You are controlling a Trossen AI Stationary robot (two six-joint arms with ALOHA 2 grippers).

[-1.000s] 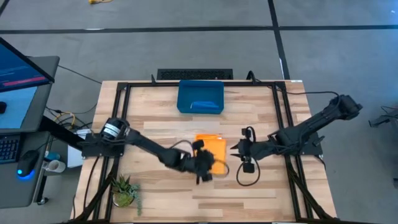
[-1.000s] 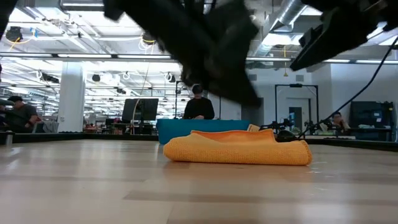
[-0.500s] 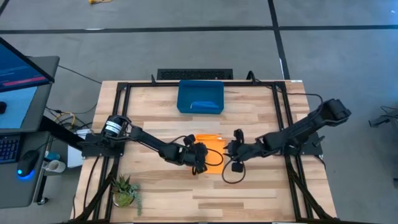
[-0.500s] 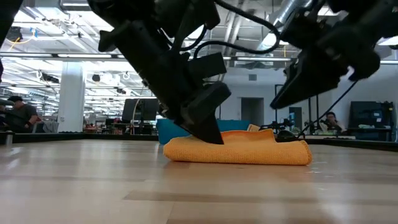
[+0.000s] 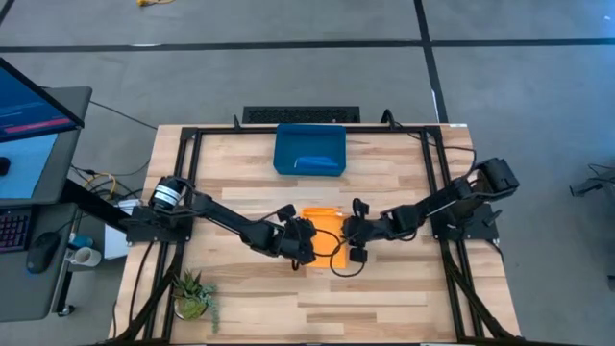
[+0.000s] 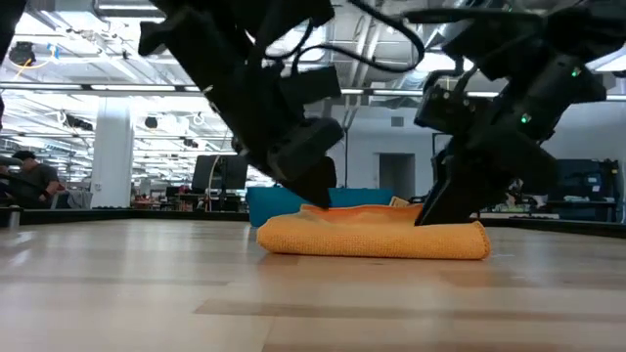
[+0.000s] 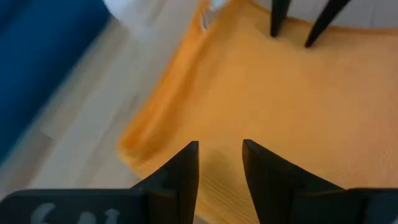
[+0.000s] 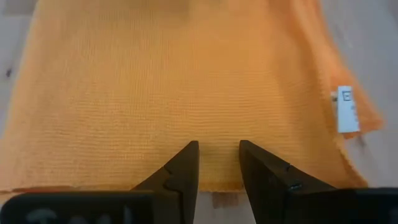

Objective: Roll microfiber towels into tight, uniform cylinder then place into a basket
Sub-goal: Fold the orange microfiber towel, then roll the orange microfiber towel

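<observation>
Nearest the low camera, bare table (image 6: 196, 303); then the orange towel (image 6: 372, 235), folded flat at mid-table, not yet rolled. Both arms have come down onto it within the last second: earlier they hung above and close together, the right one just beside the towel. Left gripper (image 7: 219, 163) now at the towel's left edge, fingers parted by a narrow gap, tips at the cloth, nothing held. Right gripper (image 8: 217, 163) at the opposite edge, same narrow gap, tips at the hem near the white label (image 8: 347, 112), nothing held. In the overhead view the two grippers flank the towel from either side. Judgement: approach done, pinch-and-roll not yet begun. Farther back, the basket (image 5: 309, 149) sits at the table's far edge with a blue towel (image 5: 315, 162) already inside.
</observation>
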